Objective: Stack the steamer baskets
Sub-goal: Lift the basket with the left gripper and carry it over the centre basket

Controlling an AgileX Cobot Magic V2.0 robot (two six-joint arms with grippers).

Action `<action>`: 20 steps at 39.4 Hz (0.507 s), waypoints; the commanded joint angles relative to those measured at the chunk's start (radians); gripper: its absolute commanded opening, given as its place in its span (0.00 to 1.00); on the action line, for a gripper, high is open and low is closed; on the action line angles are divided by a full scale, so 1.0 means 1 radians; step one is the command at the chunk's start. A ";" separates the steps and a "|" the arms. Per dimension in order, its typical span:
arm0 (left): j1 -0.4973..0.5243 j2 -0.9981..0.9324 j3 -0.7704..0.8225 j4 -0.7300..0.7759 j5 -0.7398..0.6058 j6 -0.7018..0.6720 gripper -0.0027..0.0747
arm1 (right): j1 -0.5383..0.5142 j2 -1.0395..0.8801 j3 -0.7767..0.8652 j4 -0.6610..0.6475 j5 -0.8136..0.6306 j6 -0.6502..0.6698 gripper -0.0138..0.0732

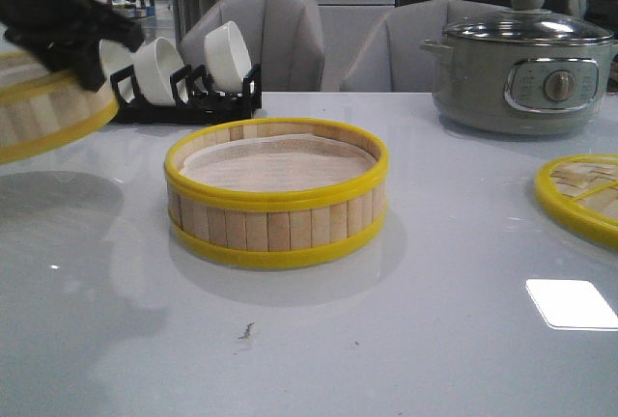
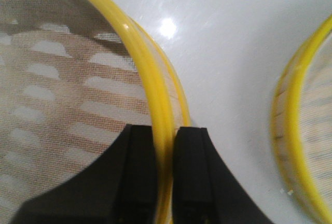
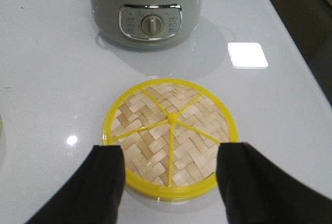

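Note:
One steamer basket point(image 1: 276, 195) rests on the white table at the centre, pale liner showing inside. A second steamer basket point(image 1: 43, 108) hangs in the air at the far left, tilted, above its shadow. My left gripper point(image 2: 165, 146) is shut on that basket's yellow rim point(image 2: 150, 79), one finger inside the ring and one outside. The resting basket's rim point(image 2: 290, 125) shows beside it in the left wrist view. My right gripper point(image 3: 170, 175) is open, hovering above the woven lid point(image 3: 170, 130) with nothing between its fingers.
A grey electric pot point(image 1: 521, 69) with a glass cover stands at the back right. A black rack with white cups point(image 1: 193, 74) sits at the back left. The woven lid point(image 1: 584, 195) lies at the right table edge. Grey chairs stand behind the table.

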 commanded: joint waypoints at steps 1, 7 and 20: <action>-0.083 -0.070 -0.113 0.024 -0.021 0.015 0.15 | -0.002 0.002 -0.039 -0.004 -0.085 0.003 0.73; -0.198 -0.067 -0.151 0.018 -0.034 0.015 0.15 | -0.002 0.002 -0.039 -0.004 -0.085 0.003 0.73; -0.406 -0.004 -0.151 0.007 -0.061 0.015 0.15 | -0.002 0.002 -0.039 -0.003 -0.084 0.003 0.73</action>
